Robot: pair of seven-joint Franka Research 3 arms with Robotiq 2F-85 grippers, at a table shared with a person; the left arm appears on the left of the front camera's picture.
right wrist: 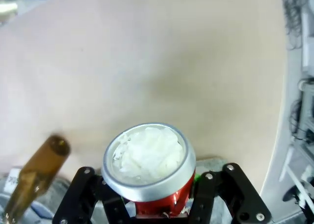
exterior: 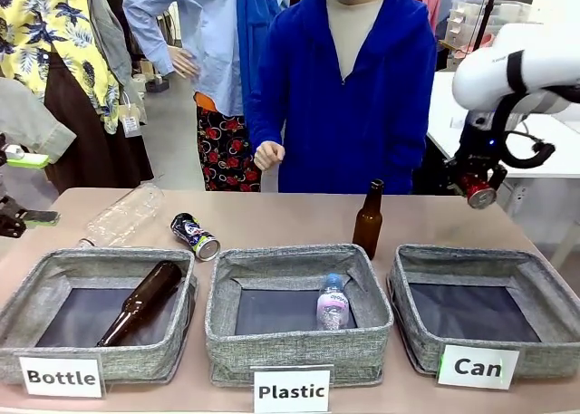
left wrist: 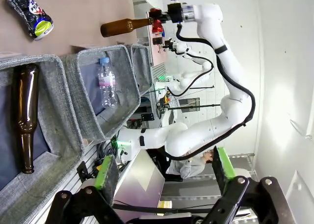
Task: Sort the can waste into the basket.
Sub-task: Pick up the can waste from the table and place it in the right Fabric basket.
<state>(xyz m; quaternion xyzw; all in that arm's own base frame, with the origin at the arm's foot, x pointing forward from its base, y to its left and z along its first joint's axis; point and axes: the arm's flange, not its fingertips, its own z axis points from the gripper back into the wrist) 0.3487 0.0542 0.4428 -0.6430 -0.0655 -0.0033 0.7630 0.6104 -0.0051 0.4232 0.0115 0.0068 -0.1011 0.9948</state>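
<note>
Above the tabletop's (exterior: 290, 210) far right edge: the right end effector (exterior: 478, 189) is clamped on the red can (exterior: 481, 196) and holds it clear of the surface, probably so it can pass over a basket wall.
Grip: the jaws pinch the can's red body, and its silver end faces the wrist camera.
Can basket (exterior: 471, 253): just in front of and below the held can. Its dark base is bare, and it looks like the drop target.
dark can (exterior: 195, 235): on its side on the tabletop, behind the gap between the two other baskets, not yet sorted.
left end effector (left wrist: 165, 169): jaws spread wide, holding nothing.
Plastic basket (exterior: 299, 343): one small clear bottle (exterior: 333, 303).
Bottle basket (exterior: 54, 343): one brown bottle (exterior: 140, 303), leaning on the wall.
Loose: a standing brown bottle (exterior: 368, 219) and a clear plastic bottle (exterior: 122, 216) lying at far left.
</note>
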